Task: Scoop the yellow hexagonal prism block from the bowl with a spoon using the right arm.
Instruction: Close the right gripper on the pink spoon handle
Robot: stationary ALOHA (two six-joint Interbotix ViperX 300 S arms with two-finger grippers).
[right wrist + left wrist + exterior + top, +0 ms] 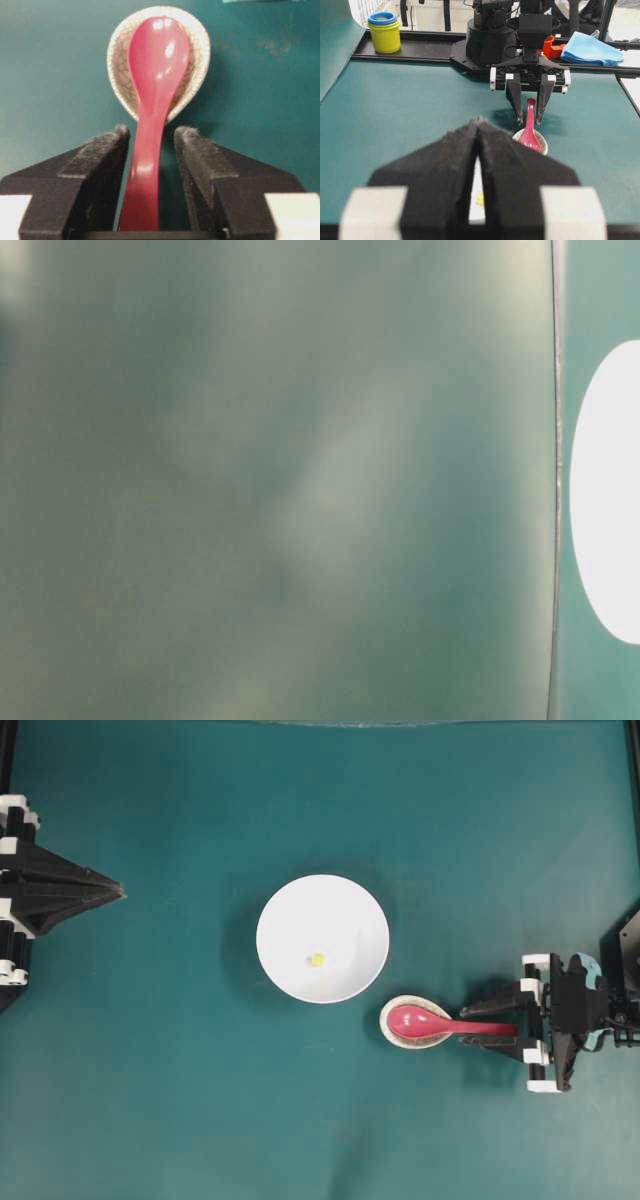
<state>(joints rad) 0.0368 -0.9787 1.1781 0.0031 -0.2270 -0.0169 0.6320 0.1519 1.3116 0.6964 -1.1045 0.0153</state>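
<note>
The white bowl (322, 915) stands mid-table with the tiny yellow hexagonal prism block (317, 959) lying inside it. To the bowl's lower right, the red-pink spoon (425, 1020) rests with its scoop in a small speckled dish (392, 1034). My right gripper (470, 1025) straddles the spoon's handle. In the right wrist view the spoon (157, 65) runs between the jaws of that gripper (150, 132), open, with teal table showing beside the handle. My left gripper (120, 890) is shut and empty at the far left. Its closed tips (479, 122) hide most of the bowl (476, 185) and block (480, 198).
In the left wrist view, stacked yellow and blue cups (384, 32), a blue cloth (590, 47) and a red object (550, 47) sit beyond the table's far rail. The table-level view is mostly blur, with the bowl (610, 490) at its right edge.
</note>
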